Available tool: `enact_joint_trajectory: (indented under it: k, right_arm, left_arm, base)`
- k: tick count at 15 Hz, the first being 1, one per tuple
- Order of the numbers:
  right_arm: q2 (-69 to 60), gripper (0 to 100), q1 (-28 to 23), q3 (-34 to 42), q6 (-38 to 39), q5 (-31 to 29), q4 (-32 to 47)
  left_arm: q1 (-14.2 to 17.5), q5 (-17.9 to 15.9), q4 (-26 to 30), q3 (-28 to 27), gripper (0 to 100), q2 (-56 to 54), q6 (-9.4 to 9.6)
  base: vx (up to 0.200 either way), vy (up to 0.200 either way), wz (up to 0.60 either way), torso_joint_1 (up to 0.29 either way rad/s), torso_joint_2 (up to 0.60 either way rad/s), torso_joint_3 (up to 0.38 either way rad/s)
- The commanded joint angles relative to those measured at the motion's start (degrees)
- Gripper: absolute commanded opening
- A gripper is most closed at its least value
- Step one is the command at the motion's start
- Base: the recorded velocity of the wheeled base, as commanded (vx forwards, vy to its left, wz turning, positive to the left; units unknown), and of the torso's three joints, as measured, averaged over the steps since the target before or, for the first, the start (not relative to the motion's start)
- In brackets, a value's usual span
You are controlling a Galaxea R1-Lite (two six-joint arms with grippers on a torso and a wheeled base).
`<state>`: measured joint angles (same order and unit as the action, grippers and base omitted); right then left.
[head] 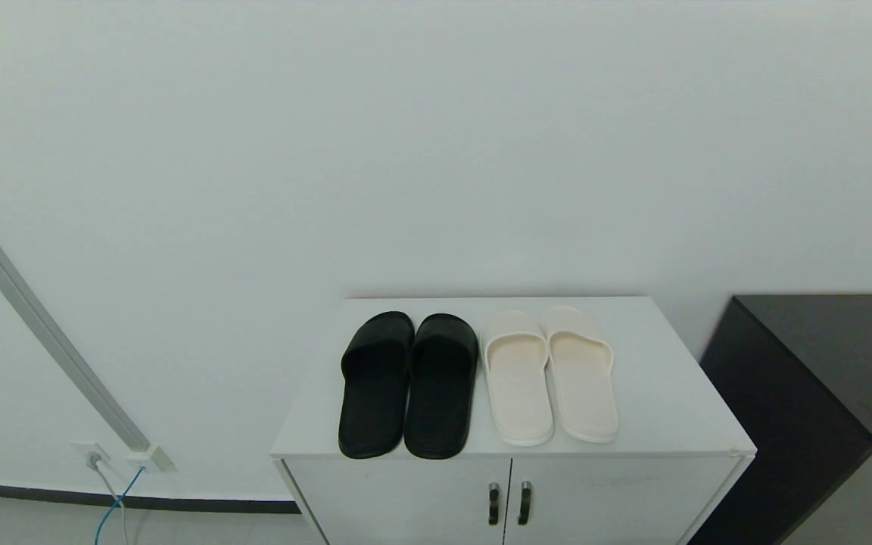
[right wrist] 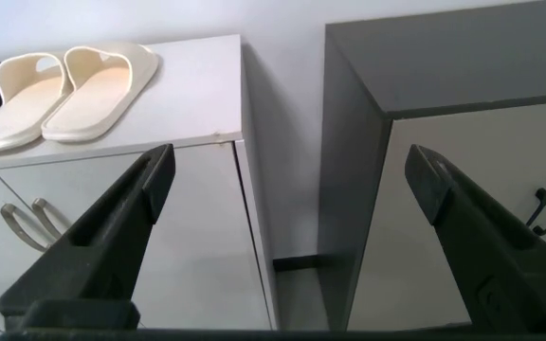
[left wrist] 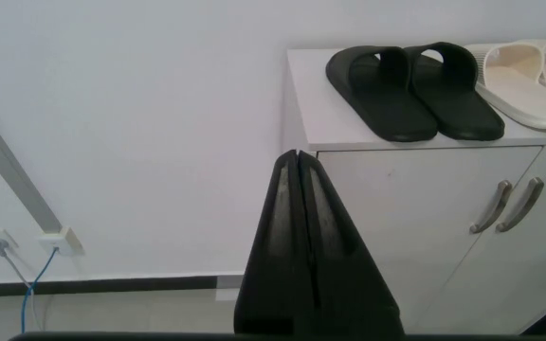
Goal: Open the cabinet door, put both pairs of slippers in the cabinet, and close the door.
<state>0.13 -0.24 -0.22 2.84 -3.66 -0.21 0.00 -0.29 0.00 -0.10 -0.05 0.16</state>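
Note:
A white cabinet (head: pixel 655 393) stands against the wall with both doors shut; two dark handles (head: pixel 509 503) sit at the centre seam. On its top lie a pair of black slippers (head: pixel 408 384) on the left and a pair of cream slippers (head: pixel 551 373) on the right. In the left wrist view my left gripper (left wrist: pixel 299 163) is shut with nothing in it, in front of the cabinet's left front corner (left wrist: pixel 303 142), below the black slippers (left wrist: pixel 412 89). My right gripper (right wrist: pixel 287 180) is open and empty, off the cabinet's right edge (right wrist: pixel 245 152), with the cream slippers (right wrist: pixel 64 90) beyond.
A dark cabinet (head: pixel 807 393) stands close to the right of the white one, with a narrow gap (right wrist: pixel 287 256) between them. On the left wall are a slanted cable duct (head: pixel 35 318), sockets (head: pixel 91 454) and a blue cable (head: pixel 122 496).

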Motion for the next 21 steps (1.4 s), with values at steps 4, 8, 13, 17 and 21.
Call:
enact_joint_trajectory:
  k: [4, 8, 13, 17, 21]
  right_arm:
    - [11.91, 100, 0.86, -6.46, -1.17, 5.59, 2.84]
    - [31.51, 100, 1.21, -8.13, -0.64, 11.66, -7.26]
    - [56.38, 100, 9.3, -12.96, -0.38, 10.07, -23.0]
    - [67.98, 100, 19.05, -24.13, 4.28, 4.71, -23.87]
    - [79.32, 100, 34.96, -35.38, 10.96, -8.12, -23.52]
  left_arm:
    - [0.0, 0.03, 0.0, 0.01, 0, 0.05, -0.07]
    - [0.0, 0.03, 0.0, 0.1, 0, 0.05, 0.11]
    - [0.0, 0.12, 0.0, 0.1, 0, 0.05, 0.02]
    - [0.0, 0.03, 0.0, 0.1, 0, 0.05, 0.02]
    - [0.0, 0.03, 0.0, 0.1, 0, 0.05, 0.02]
  base:
    - [0.0, 0.0, 0.0, 0.0, 0.0, 0.0]
    - [0.0, 0.0, 0.0, 0.0, 0.0, 0.0]
    - [0.0, 0.0, 0.0, 0.0, 0.0, 0.0]
    - [0.0, 0.0, 0.0, 0.0, 0.0, 0.0]
    - [0.0, 0.0, 0.0, 0.0, 0.0, 0.0]
